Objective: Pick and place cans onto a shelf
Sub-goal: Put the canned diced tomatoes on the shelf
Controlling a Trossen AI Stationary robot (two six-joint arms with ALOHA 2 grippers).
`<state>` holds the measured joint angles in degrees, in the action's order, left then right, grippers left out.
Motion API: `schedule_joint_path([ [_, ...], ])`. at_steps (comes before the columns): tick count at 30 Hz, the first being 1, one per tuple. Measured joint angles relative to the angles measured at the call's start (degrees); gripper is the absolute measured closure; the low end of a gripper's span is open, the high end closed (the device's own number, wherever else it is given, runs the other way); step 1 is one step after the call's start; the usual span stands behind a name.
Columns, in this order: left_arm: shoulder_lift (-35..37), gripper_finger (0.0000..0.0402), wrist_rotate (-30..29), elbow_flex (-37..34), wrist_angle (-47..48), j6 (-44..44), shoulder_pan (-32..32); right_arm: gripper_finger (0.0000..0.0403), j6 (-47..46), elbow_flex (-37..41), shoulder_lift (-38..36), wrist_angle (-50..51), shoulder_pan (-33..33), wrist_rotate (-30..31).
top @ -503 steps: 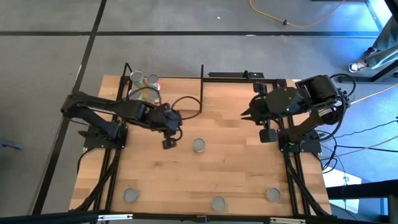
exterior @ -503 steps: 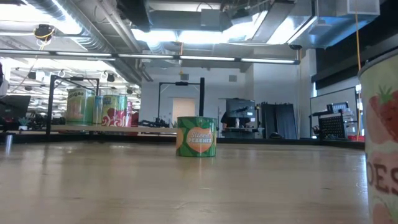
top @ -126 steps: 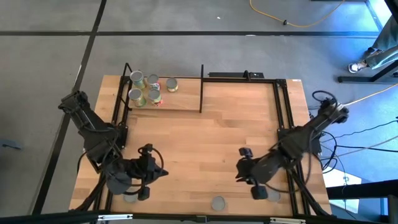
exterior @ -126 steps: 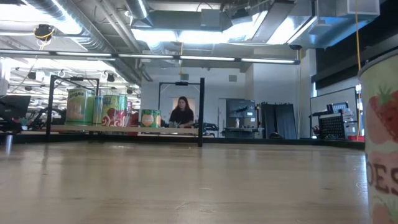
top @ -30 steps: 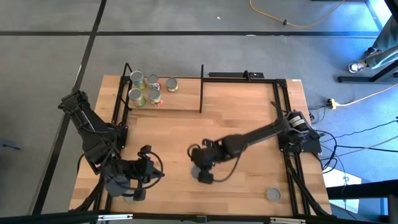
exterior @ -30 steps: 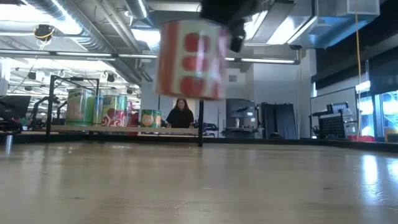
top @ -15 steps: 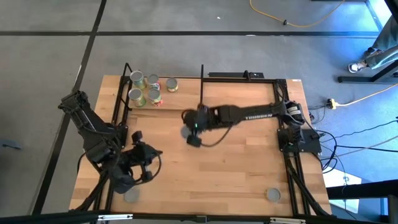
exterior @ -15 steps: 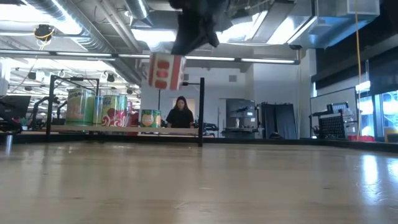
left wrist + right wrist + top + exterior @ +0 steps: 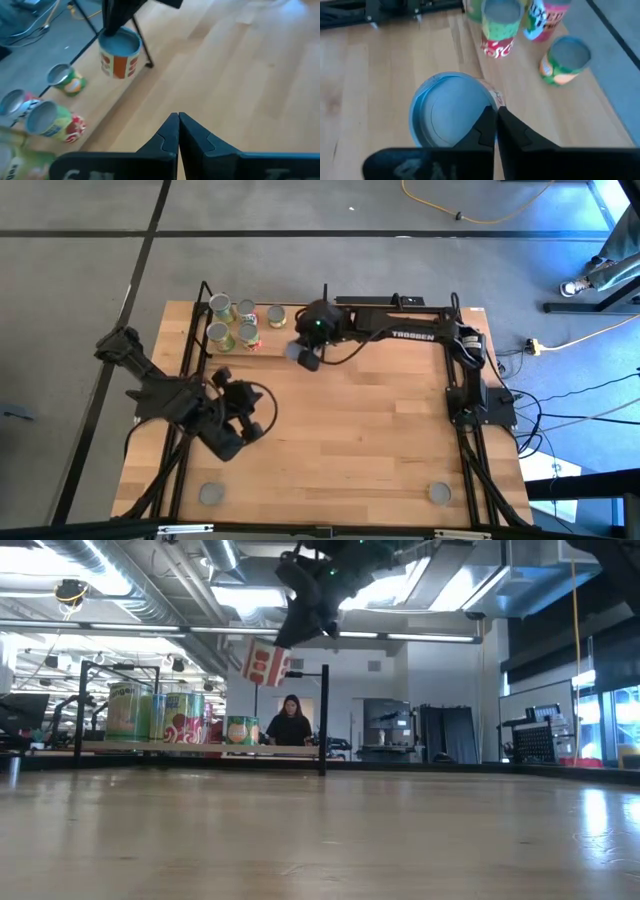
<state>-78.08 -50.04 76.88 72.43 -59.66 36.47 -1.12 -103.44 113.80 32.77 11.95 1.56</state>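
Right gripper (image 9: pixel 303 356) is pinching the rim of a red-and-white can (image 9: pixel 264 662), dangling it tilted in the air just beside the shelf (image 9: pixel 290 343). Left gripper (image 9: pixel 178 131) is sitting fully closed on nothing, well apart from the shelf.

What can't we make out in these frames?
- How the right gripper holds the raised can: in its wrist view the shut fingers cover the can's rim; the high view is too small.
- Label on that can: tilted and small in the low view, half turned away in the left wrist view.
- Back row on the shelf: front cans hide it in the low view.
- Two cans near the table's front edge: only tops show from above, labels unseen.
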Motion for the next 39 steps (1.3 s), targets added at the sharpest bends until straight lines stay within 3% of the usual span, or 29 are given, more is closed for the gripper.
schedule_joint_path([
  [18, 0.0, 0.0401, 4.7, 0.0, 2.2, 0.2, -6.8, 0.0397, 4.6, 0.0, 9.6, -8.7, 3.9, 1.0],
  [39, 0.0, 0.0401, 4.7, 0.0, 2.1, 0.2, -6.8, 0.0383, 10.5, 0.0, 10.4, -10.3, 4.4, 3.7],
])
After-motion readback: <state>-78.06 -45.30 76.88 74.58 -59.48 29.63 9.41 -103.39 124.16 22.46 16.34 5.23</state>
